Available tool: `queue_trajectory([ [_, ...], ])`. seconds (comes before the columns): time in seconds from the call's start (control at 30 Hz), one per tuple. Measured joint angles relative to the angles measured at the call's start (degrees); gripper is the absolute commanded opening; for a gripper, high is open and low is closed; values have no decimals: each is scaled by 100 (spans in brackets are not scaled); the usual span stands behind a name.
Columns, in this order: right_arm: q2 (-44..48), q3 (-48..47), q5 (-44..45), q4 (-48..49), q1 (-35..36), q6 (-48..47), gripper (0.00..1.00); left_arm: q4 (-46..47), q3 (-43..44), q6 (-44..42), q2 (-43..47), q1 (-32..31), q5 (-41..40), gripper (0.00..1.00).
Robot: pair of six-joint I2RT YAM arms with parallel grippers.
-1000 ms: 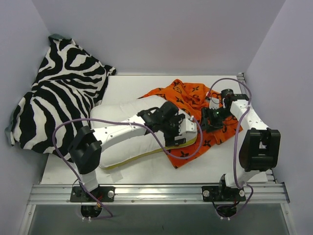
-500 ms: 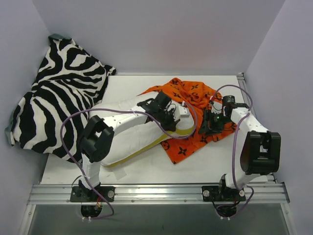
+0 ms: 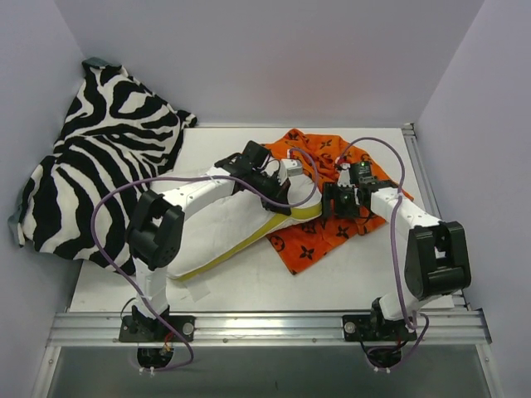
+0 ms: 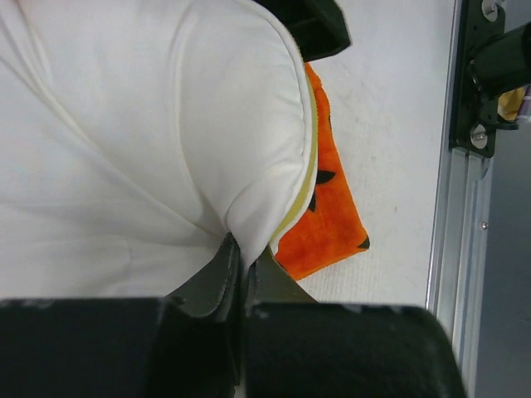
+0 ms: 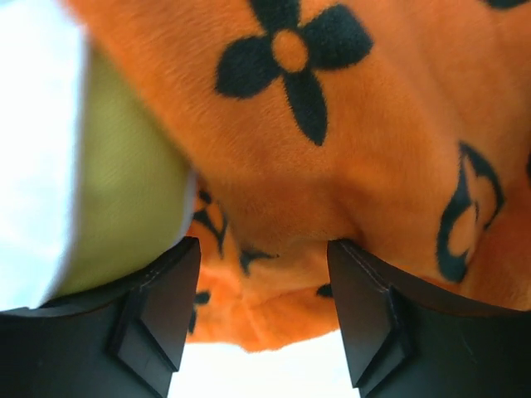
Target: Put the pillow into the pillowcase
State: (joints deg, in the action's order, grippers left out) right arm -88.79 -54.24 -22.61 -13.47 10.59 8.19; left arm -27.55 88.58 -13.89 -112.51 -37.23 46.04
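The white pillow [image 3: 232,236] with yellow piping lies slanted across the table, its far right end raised over the orange pillowcase [image 3: 328,236]. My left gripper [image 3: 288,176] is shut on a fold of that end; in the left wrist view the jaws [image 4: 246,264] pinch white pillow [image 4: 166,124] fabric, with a pillowcase [image 4: 325,224] corner below. My right gripper [image 3: 335,202] sits just right of the pillow's end. Its jaws [image 5: 264,308] stand open around a bulge of pillowcase [image 5: 332,141] cloth, the pillow's [image 5: 124,199] yellow edge at the left finger.
A black-and-white zebra-striped cloth [image 3: 99,166] fills the far left corner against the wall. A metal rail [image 3: 265,327] runs along the near edge by the arm bases. Purple cables loop over both arms. Walls close in the table on three sides.
My left gripper has moved back and slightly left and shut on the pillow's end. The right gripper has moved left toward the pillow and its jaws have widened.
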Motion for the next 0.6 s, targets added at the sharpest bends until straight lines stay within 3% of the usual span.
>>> queue_trajectory([
  [0.1,-232,-24,302,146,39,61,43,-17,28,120,-2,79,120,0],
  [0.13,-328,-31,385,201,39,66,19,-17,33,155,-2,103,146,0],
  [0.17,-424,-33,448,247,39,28,6,-24,39,179,-2,118,175,0],
  [0.2,-514,-33,490,260,37,26,0,-26,42,203,-2,131,186,0],
  [0.37,-328,-31,208,31,-160,-22,0,-50,44,343,-2,109,-109,0],
  [0.6,1532,-20,-861,-498,-857,-212,0,13,483,970,-321,-144,-953,0],
])
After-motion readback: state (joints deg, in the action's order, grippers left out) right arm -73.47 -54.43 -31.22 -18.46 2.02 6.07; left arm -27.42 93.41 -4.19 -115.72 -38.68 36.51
